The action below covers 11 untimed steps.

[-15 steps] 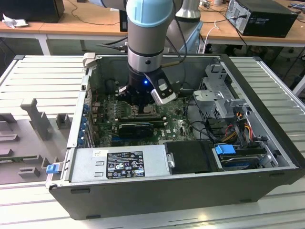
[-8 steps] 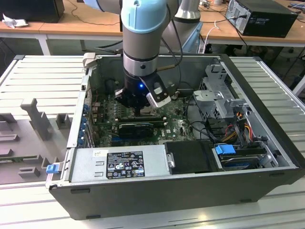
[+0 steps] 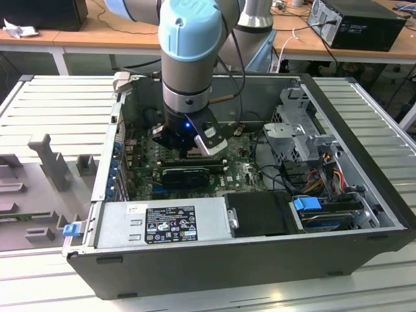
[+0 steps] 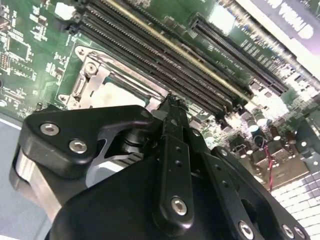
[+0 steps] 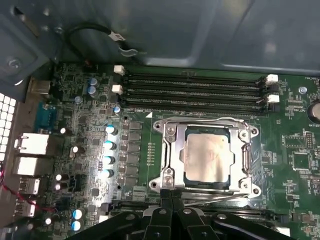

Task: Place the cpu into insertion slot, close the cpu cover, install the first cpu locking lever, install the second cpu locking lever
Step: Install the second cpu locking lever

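Steel computer case (image 3: 273,253) lies open in the exterior view, green motherboard (image 3: 244,172) inside, gripper (image 3: 188,146) lowered onto it. In the first wrist view, the pale square cpu (image 5: 207,156) sits in the insertion slot (image 5: 186,176) under the silvery cpu cover (image 5: 172,145); black fingers (image 5: 167,200) pressed together touch the cover's edge. The second wrist view shows the same fingertips (image 4: 175,107) beside the cover (image 4: 95,82).
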Available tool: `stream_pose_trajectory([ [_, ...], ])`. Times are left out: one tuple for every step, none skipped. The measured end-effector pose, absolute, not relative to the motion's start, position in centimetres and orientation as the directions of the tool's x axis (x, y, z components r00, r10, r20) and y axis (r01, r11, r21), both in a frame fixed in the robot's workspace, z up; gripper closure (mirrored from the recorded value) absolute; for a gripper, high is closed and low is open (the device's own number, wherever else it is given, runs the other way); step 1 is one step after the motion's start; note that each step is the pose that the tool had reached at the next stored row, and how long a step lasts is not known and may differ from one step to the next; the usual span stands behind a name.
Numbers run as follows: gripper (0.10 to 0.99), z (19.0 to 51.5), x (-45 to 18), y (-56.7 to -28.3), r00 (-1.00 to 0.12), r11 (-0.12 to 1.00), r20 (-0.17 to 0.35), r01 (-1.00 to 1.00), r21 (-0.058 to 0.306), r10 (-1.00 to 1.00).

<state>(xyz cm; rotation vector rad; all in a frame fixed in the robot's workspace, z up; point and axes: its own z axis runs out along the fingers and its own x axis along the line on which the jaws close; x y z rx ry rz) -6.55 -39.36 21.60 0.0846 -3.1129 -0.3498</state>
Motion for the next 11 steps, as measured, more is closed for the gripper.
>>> stream_pose_trajectory([
  [0.98, 21.57, -6.64, -39.54, -0.999, 0.972, 0.002, -0.053, 0.23, -0.055],
  [0.98, 21.54, -6.69, -39.72, -0.999, 0.97, 0.001, -0.053, 0.237, -0.055],
  [0.98, 21.49, -6.71, -39.93, -0.999, 0.968, 0.001, -0.053, 0.245, -0.055],
  [0.98, 21.43, -6.86, -40.15, -0.999, 0.965, 0.0, -0.053, 0.258, -0.054],
  [0.98, 21.31, -7.12, -40.3, -0.999, 0.963, -0.001, -0.053, 0.265, -0.055],
  [0.98, 21.18, -7.21, -40.37, -0.999, 0.962, -0.001, -0.053, 0.268, -0.055],
  [0.98, 21.08, -7.28, -40.41, -0.999, 0.961, -0.001, -0.053, 0.271, -0.055],
  [0.98, 20.99, -7.38, -40.41, -0.999, 0.96, -0.001, -0.053, 0.275, -0.055],
  [0.98, 20.92, -7.44, -40.41, -0.999, 0.959, -0.001, -0.053, 0.277, -0.055],
  [0.98, 20.84, -7.45, -40.41, -0.998, 0.958, -0.002, -0.053, 0.283, -0.055],
  [0.98, 20.77, -7.45, -40.41, -0.999, 0.956, -0.002, -0.053, 0.288, -0.055],
])
